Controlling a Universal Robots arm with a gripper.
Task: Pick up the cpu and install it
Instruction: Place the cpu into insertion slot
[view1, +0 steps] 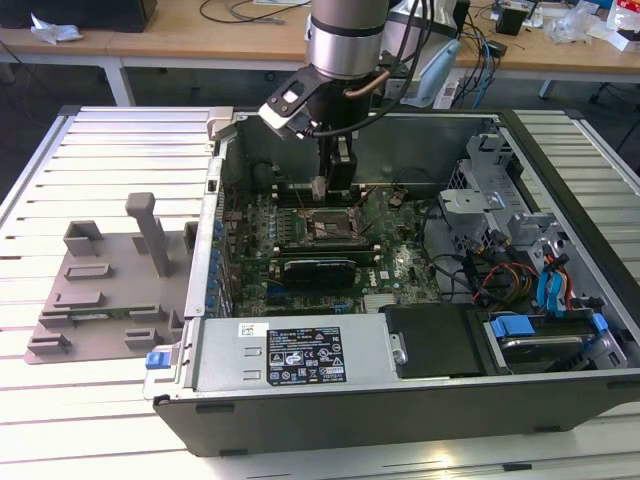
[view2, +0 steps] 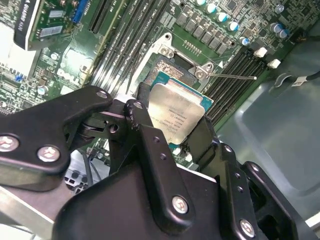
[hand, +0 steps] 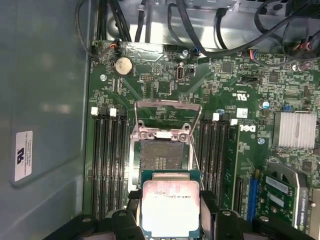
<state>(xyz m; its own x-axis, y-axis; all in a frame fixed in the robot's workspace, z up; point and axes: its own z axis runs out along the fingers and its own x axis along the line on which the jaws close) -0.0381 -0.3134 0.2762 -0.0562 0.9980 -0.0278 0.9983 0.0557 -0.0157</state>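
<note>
Quick headcount for you

You've got one cpu (hand: 171, 207) in one gripper (hand: 171, 200) near one socket (hand: 160, 157). There are eight memory slots (hand: 107, 160), four on each side of that socket, one coin battery (hand: 122, 65) nearby, and one grey tray (view1: 100, 290) well apart from it.

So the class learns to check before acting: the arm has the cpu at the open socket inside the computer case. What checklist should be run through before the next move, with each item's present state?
1. Grip: the claw has the cpu between its fingers, on two opposite edges: ok.
2. Socket open, with its load plate raised: ok.
3. No cable or loose part on the part of the socket that shows: ok.
4. Cpu edges parallel to the socket's edges, in the first wrist view: ok.
5. Cpu centred over the socket: cannot tell.
6. Cpu corner mark matched to the socket's: cannot tell.
</note>
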